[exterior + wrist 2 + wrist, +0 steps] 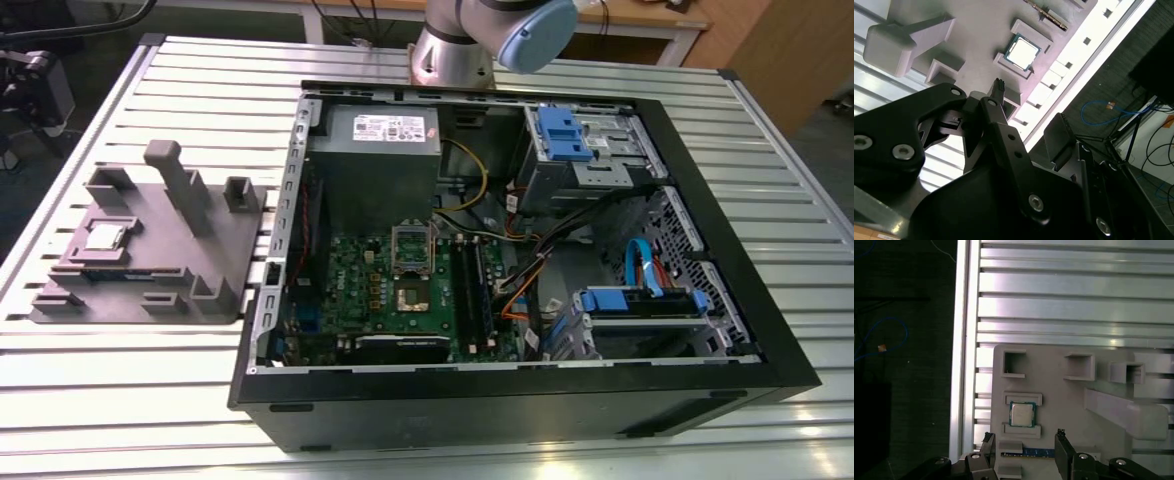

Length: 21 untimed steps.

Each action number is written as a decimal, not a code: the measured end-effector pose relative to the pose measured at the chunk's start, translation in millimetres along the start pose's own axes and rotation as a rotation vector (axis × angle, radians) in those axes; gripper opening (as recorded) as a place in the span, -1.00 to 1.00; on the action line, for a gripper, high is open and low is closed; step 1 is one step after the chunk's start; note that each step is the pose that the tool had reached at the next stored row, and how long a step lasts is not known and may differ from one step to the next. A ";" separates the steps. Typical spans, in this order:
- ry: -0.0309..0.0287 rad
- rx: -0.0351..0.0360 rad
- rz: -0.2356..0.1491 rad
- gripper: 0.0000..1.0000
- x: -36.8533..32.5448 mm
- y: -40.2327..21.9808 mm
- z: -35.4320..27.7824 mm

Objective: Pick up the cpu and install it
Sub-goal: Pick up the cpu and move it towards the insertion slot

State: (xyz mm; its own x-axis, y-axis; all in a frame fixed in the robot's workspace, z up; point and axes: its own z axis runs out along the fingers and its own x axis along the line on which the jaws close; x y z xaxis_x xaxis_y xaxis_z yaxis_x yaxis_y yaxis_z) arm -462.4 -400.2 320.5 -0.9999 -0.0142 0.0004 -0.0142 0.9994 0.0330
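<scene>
The cpu [107, 236] is a small silver square lying flat in a recess of the grey fixture block [174, 270], at the exterior view's left. In both wrist views the cpu [1021, 414] [1023, 50] sits between two low grey ledges. My gripper [1024, 435] [1029, 107] hangs above the block, open, its black fingertips [1060, 433] spread wider than the chip and holding nothing. The chip lies just ahead of the gap between them. The green motherboard [360, 280] with its dark socket [415, 292] lies inside the open computer case.
The black case [721, 200] holds a power supply [380, 135], blue drive brackets [567, 135] and loose cables. A tall grey post [180, 185] [1126, 412] and small blocks rise from the fixture near the chip. The slatted table's edge [961, 340] borders dark floor.
</scene>
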 end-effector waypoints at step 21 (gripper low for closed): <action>-0.0009 0.0001 0.000 0.18 0.0 -0.5 12.8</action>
State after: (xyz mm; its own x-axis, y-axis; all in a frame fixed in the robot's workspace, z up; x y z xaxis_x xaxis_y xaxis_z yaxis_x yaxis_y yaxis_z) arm -462.4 -400.2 307.7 -0.9999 -0.0142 -0.0006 -0.0142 0.9994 0.0329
